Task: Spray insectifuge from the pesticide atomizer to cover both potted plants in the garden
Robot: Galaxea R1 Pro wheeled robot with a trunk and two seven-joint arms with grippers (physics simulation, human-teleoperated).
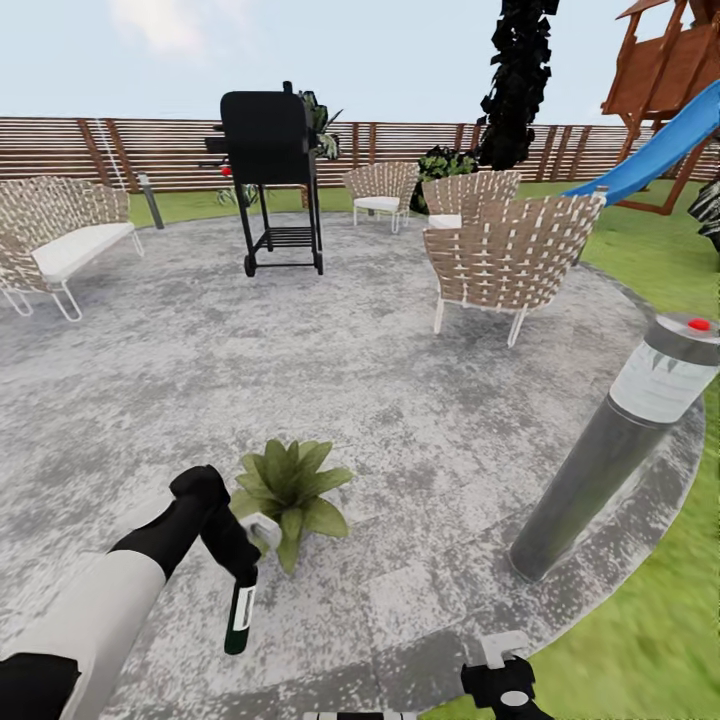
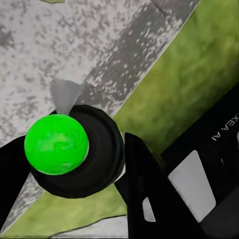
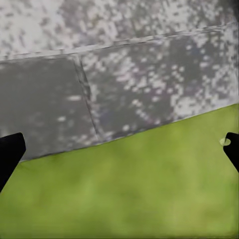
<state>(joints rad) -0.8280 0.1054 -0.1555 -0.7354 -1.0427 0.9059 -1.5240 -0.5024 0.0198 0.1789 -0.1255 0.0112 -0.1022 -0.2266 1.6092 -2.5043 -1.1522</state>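
Observation:
My left gripper (image 1: 240, 565) is shut on the pesticide atomizer (image 1: 239, 618), a slim dark bottle with a white label that hangs downward over the gravel. My left wrist sits just beside one potted plant (image 1: 291, 492), a low rosette of pointed green leaves on the patio. In the left wrist view the atomizer's round dark body with a bright green end (image 2: 56, 144) sits between the black fingers (image 2: 147, 191). My right gripper (image 3: 119, 149) is open above the border of gravel and lawn, and its wrist is at the lower edge of the head view (image 1: 505, 685).
A grey post lamp (image 1: 620, 440) leans at the right edge of the gravel patio (image 1: 400, 400). Farther off stand a black grill (image 1: 272, 175), wicker chairs (image 1: 510, 260), a wicker sofa (image 1: 60, 245), the slatted fence (image 1: 150, 150) and a blue slide (image 1: 660, 150). Lawn (image 1: 660, 620) borders the patio.

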